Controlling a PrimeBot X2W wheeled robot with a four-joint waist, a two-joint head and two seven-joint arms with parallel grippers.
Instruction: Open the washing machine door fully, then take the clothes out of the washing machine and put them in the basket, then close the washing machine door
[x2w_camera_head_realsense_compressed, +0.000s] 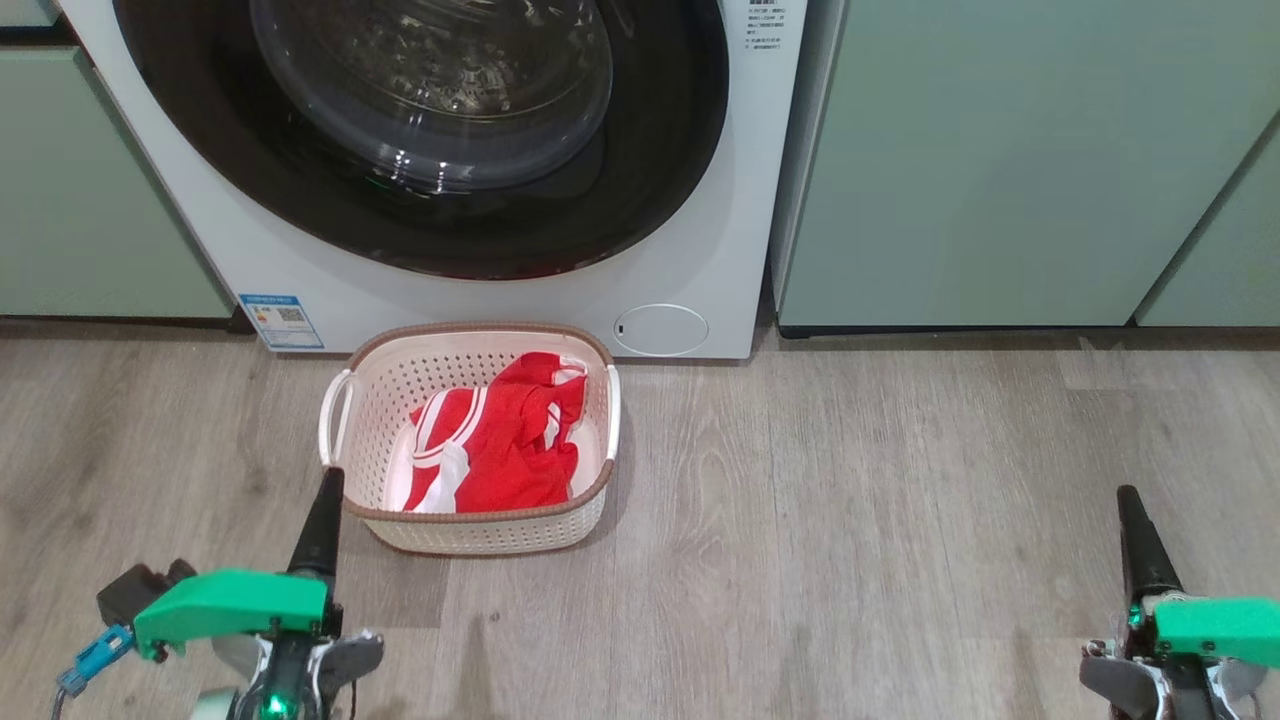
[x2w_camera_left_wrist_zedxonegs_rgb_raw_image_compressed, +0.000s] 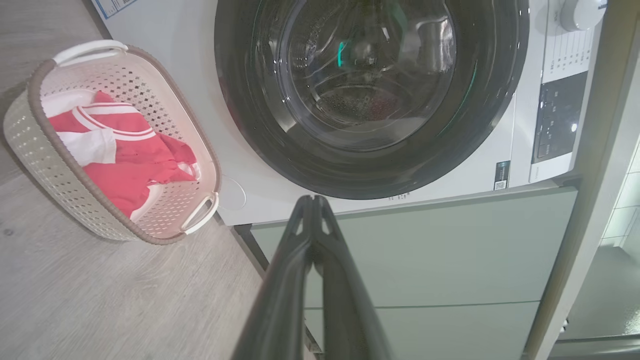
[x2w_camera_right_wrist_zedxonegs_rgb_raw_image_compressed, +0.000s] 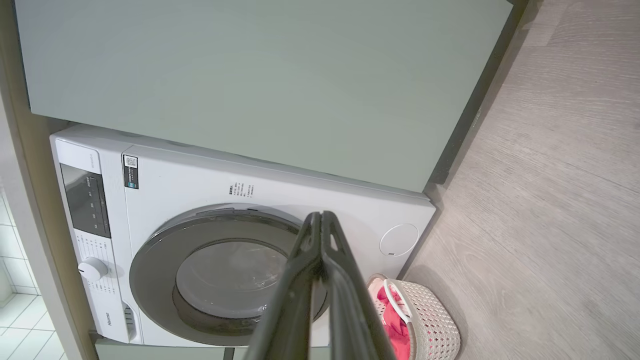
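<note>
Fingers of the left pincer are pressed together, tip to tip, with nothing between them; the left wrist view shows the same closed pair pointing at the lower edge of the washing machine. The right pincer is likewise closed and empty, low at the right of the head view over bare wooden floor, well apart from everything else. In its own wrist view its joined tips lie in front of the machine's white front.

From the head view, the left pincer's tip lines up with the near left corner of the basket, while the left wrist view shows the basket off to one side, clear of the fingers. The cream basket stands on the floor just before the washing machine, beside the small round flap. The clothes, red with white stripes and panels, lie bunched inside it, seen too from the left wrist and right wrist.

Behind the basket, the washing machine door sits shut, its black rim flush against the front in all three views. A blue sticker marks the machine's lower left corner. Pale green cabinets flank the machine.
</note>
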